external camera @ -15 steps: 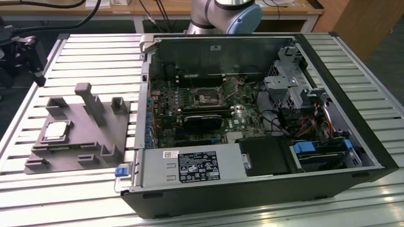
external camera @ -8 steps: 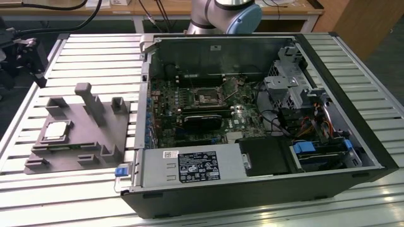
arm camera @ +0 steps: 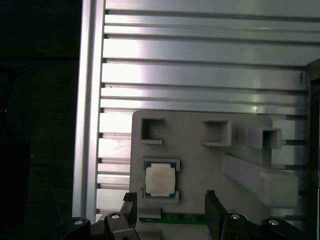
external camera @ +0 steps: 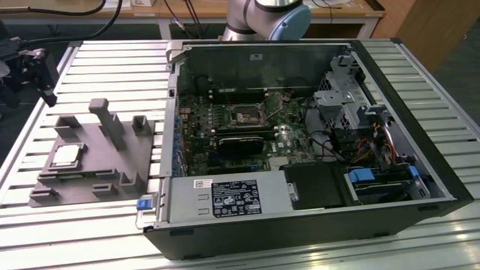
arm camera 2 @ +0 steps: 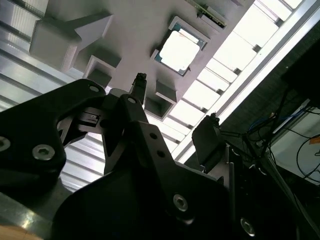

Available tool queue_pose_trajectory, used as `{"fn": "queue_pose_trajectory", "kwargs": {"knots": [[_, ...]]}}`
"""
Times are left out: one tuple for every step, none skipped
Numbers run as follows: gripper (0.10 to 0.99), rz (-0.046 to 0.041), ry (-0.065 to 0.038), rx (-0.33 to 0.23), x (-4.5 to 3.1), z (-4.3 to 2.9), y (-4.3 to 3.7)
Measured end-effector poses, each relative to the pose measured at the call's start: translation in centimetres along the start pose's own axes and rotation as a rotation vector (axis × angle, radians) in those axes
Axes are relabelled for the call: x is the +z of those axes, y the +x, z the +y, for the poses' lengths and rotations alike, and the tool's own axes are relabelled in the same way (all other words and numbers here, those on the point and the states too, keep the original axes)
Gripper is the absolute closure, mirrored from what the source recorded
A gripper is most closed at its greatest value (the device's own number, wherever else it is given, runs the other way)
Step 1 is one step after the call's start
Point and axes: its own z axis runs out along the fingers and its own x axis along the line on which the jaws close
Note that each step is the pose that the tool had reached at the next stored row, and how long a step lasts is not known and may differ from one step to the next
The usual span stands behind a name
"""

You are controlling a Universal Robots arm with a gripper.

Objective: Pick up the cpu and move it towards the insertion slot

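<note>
End effector (arm camera: 170, 199) spread, near cpu (arm camera: 160, 180)

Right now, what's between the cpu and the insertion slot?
In the exterior view, grey upright fixture posts and the case's side wall stand between cpu and insertion slot.

Exterior view above open case (external camera: 300, 233), both wrist views facing fixture (arm camera 2: 130, 35) (arm camera: 195, 160)

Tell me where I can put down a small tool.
In the exterior view, bare slats run above the fixture and below the case. The fixture, holding the cpu, and the case's inside are crowded.
</note>
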Motion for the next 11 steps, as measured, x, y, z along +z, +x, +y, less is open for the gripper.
{"fn": "queue_pose_trajectory", "kwargs": {"knots": [[0.439,0.0000,0.000,0.000,0.07,-0.01,0.00],[0.439,0.0000,0.000,0.000,0.14,-0.02,0.00],[0.439,0.0000,0.000,0.000,0.21,-0.03,0.00],[0.439,0.0001,0.000,0.000,0.26,-0.05,0.00],[0.439,0.0001,0.000,0.000,0.32,-0.07,0.00],[0.439,0.0000,0.000,0.000,0.38,-0.08,0.00],[0.439,0.0000,0.000,0.000,0.44,-0.09,0.00],[0.439,0.0001,0.000,0.000,0.49,-0.10,0.00],[0.439,0.0001,0.000,0.000,0.54,-0.11,0.00],[0.439,0.0001,0.000,0.000,0.60,-0.12,0.00],[0.439,0.0001,0.000,0.000,0.65,-0.13,0.00]]}}
